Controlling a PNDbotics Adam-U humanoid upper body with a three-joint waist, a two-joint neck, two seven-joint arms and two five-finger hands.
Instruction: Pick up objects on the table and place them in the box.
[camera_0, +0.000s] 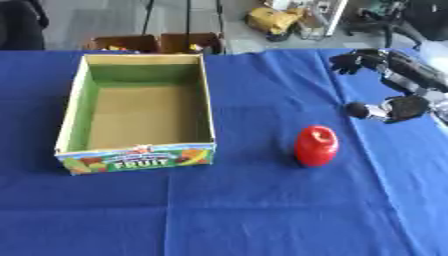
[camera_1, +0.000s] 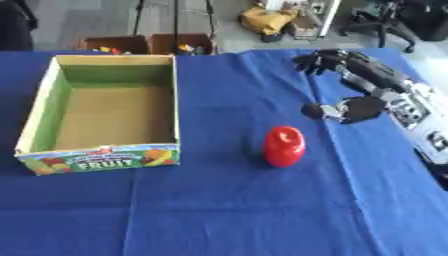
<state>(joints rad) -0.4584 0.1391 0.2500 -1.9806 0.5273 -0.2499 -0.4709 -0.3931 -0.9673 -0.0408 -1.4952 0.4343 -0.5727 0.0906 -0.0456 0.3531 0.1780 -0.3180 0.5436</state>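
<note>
A blue cloth (camera_0: 262, 210) is spread over the table, and beyond its far edge brown crates (camera_0: 157, 43), a yellow bundle (camera_0: 273, 20) and an office chair (camera_1: 404, 22) are seen.

Box (camera_0: 140, 150): matt cardboard, printed paper front.
Red object (camera_0: 316, 145): smooth, glossy, plastic-like.
Table cover (camera_0: 262, 210): blue cloth, matt, creased.
Right hand (camera_1: 350, 107): black plastic, silver metal.

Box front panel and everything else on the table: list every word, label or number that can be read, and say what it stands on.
"FRUIT": large letters on the front panel of the box, among pictures of fruit.
A line of smaller print above "FRUIT" on the same panel: too blurred to read.
Red object: no text visible.
Blue tablecloth: no text.
</note>
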